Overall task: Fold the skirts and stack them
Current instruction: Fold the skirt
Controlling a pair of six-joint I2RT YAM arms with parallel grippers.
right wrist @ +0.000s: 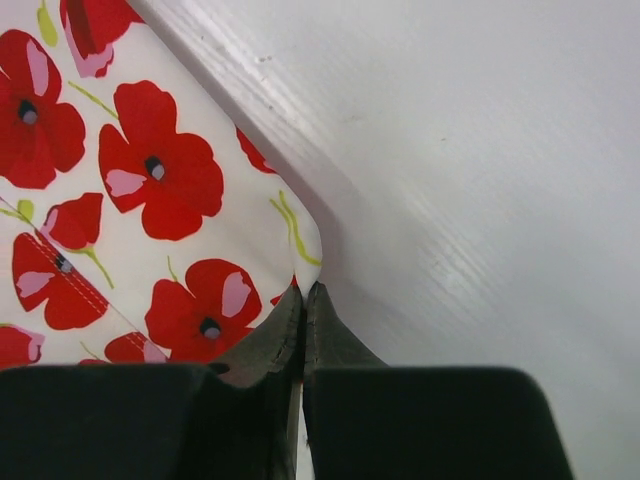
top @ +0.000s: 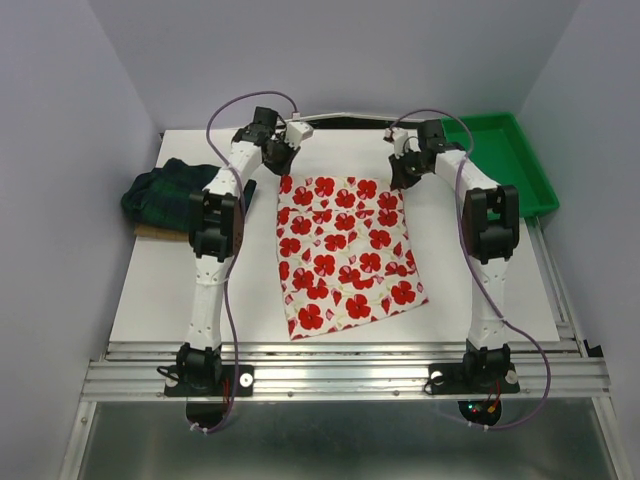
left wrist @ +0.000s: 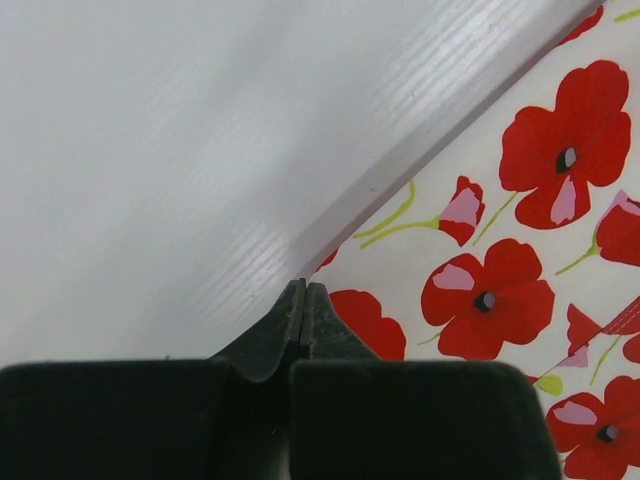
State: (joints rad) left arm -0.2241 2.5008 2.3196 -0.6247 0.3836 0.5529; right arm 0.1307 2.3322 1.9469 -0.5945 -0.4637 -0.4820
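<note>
floral skirt lies flat mid-worktop, long axis far-to-near, near hem skewed a bit toward the right arm; the far edge is the short side and spans the gap between the two arms.

left jaws sit at the far-left corner, right jaws at the far-right corner; both come in from the far side, tips pointing back toward the bases.

left wrist view: jaws pressed together, no gap at the tips; the skirt edge runs straight into the tips, with a broad shadow under it, so I read that edge as pinched and lifted just off the worktop.

right wrist view: same story; jaws closed tight, and the rounded corner of the skirt ends right at the tips; looks like a pinch on the corner, though how much cloth is inside is hidden.

the relation that matters: the rest of the skirt lies on the near side of both jaws, along the long axis; my read is the move means dragging the flat skirt by the far edge, away from the bases, both arms moving in parallel; because of the skew, the right corner likely has a different travel from the left.

plaid skirt is bunched at the far-left worktop edge, beside the left arm and well apart from the right; left arm is clearly the nearer one for it; not folded yet.

green tray is far-right, beyond the right arm; not involved.
</note>
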